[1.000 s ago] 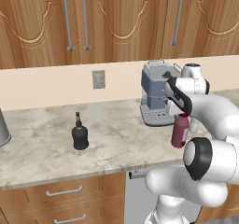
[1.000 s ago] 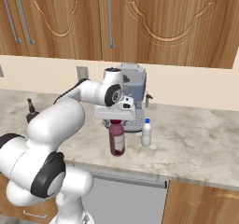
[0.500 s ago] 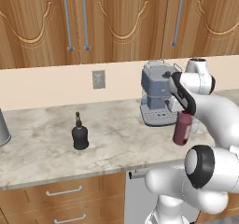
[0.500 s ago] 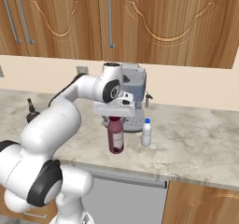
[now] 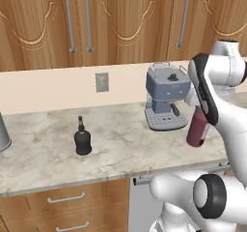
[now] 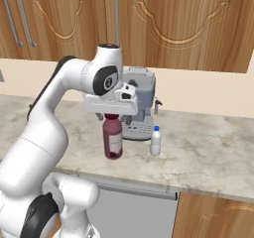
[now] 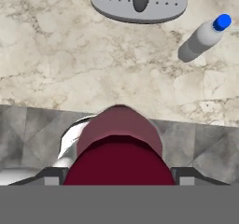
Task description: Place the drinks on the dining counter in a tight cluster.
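Holding the dark-red bottle (image 6: 113, 142) by its upper body, I am keeping the gripper (image 6: 112, 117) clamped around it, jaws set wide to span its girth, so that it is hanging clear above the marble worktop (image 6: 208, 155) in front of the coffee machine (image 6: 139, 108). I am judging it rigid, smooth and fairly heavy, likely to slip or swing if gripped only at the cap; a hold just below the shoulder seems soundest. Its long axis is running near vertical, cap up, base pointing at the worktop. The white bottle (image 6: 156, 141) is standing upright just beside it; the black bottle (image 5: 82, 138) is standing upright well apart to the left.
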Motion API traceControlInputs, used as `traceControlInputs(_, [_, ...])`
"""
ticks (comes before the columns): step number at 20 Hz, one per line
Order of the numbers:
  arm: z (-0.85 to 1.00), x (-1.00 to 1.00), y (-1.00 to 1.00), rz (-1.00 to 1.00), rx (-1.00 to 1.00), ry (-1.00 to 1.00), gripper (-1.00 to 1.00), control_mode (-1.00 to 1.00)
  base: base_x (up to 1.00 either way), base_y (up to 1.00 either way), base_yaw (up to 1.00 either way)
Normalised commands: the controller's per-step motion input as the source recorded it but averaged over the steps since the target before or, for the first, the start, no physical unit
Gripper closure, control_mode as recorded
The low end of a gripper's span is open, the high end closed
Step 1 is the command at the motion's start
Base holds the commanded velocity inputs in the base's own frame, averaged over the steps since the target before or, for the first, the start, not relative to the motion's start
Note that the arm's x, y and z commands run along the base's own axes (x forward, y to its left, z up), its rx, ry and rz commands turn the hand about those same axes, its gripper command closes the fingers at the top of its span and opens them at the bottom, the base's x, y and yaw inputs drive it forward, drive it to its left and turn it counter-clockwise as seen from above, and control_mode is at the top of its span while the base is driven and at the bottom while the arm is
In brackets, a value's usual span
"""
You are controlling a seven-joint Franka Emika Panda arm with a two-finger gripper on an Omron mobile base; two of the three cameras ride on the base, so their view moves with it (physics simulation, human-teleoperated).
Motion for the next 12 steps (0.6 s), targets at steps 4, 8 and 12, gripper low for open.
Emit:
traceControlInputs(4, [0.34,-0.46,0.46,0.02,0.08,-0.06,1.00,-1.00,0.00,0.00,0.00])
traceControlInputs(8, [0.19,-0.36,0.40,0.00,0.05,-0.07,1.00,-1.00,0.00,0.00,0.00])
traceControlInputs(12, [0.18,-0.33,0.31,0.00,0.01,-0.04,1.00,-1.00,0.00,0.00,0.00])
